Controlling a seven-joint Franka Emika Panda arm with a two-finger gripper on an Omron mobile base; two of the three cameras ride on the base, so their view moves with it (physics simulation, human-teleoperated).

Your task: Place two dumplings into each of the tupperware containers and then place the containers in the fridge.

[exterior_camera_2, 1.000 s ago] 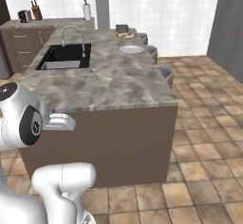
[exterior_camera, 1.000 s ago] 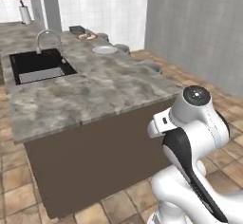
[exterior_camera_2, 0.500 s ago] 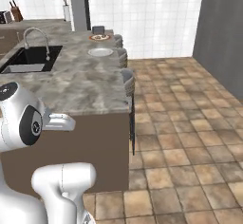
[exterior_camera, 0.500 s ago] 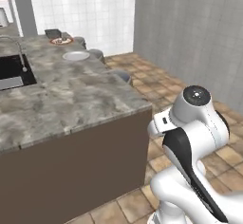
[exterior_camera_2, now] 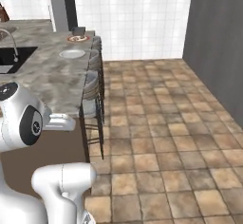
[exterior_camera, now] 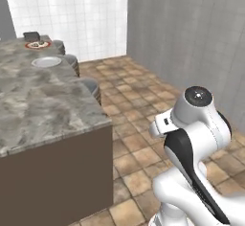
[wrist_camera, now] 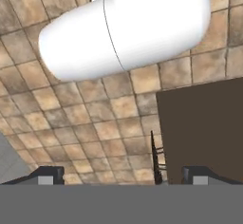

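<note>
The arm [exterior_camera: 196, 139] is presenting as glossy white rounded shells with black joint bands, a dark round cap with pale centre, and small dark fingers [wrist_camera: 47, 174].

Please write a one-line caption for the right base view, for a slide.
Marble island counter with a red-rimmed plate and a white plate, stools alongside, tiled floor beyond.
</note>
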